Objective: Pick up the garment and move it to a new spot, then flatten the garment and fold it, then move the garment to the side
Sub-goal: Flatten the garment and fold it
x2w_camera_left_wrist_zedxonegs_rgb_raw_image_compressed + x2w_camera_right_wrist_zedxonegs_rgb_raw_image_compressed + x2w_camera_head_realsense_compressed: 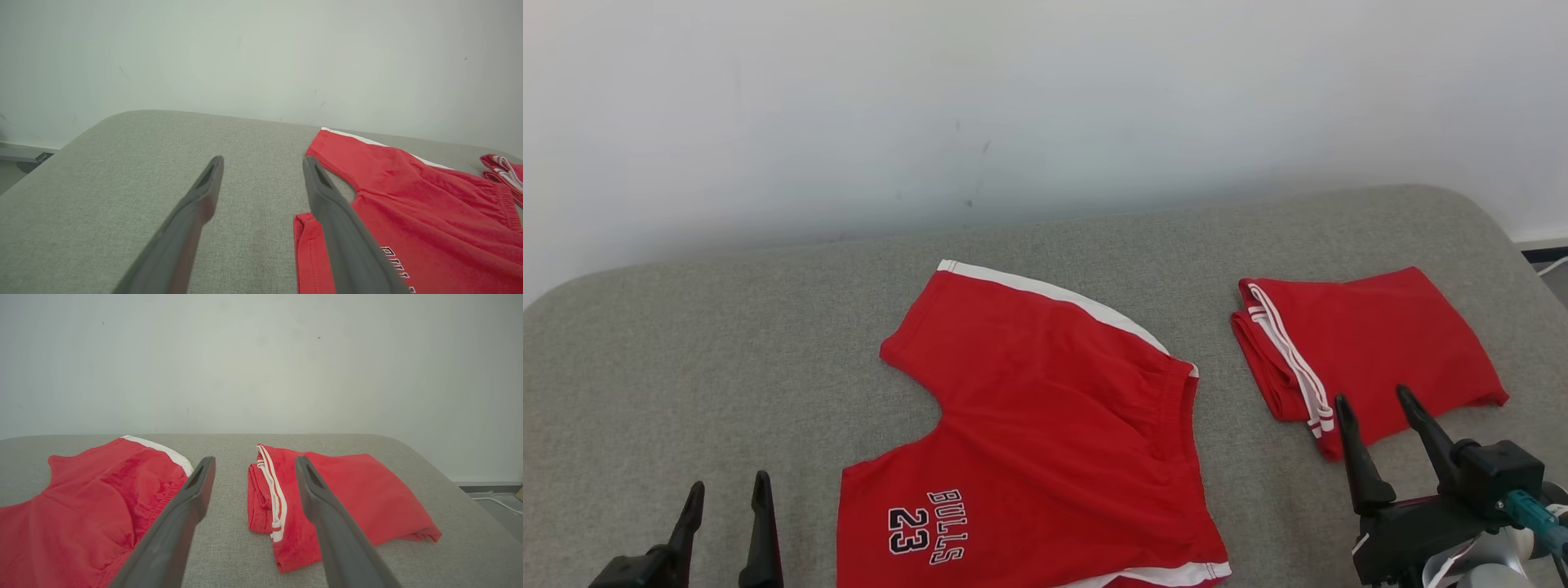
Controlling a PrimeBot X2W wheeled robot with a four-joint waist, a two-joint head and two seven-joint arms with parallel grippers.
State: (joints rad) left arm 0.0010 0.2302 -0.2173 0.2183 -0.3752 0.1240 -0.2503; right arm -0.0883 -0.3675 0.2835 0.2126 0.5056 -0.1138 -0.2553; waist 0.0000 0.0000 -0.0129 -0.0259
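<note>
Looking at the red Bulls shorts spread flat mid-way across the grey padded surface, right between both arms. Legs pointing left, waistband to the right, so leg-to-waist axis running left-right. Left pincer wide open and empty, just left of the near leg hem, probably the closer one. Right pincer equally wide and empty, out past the waistband by a folded red garment. Guessing a fold next.

Seemingly a bare indoor test room: a grey upholstered platform with rounded corners stands against a plain, scuffed white wall behind it. Red Bulls shorts lie spread on it, and a white cable trails over the floor to its right
</note>
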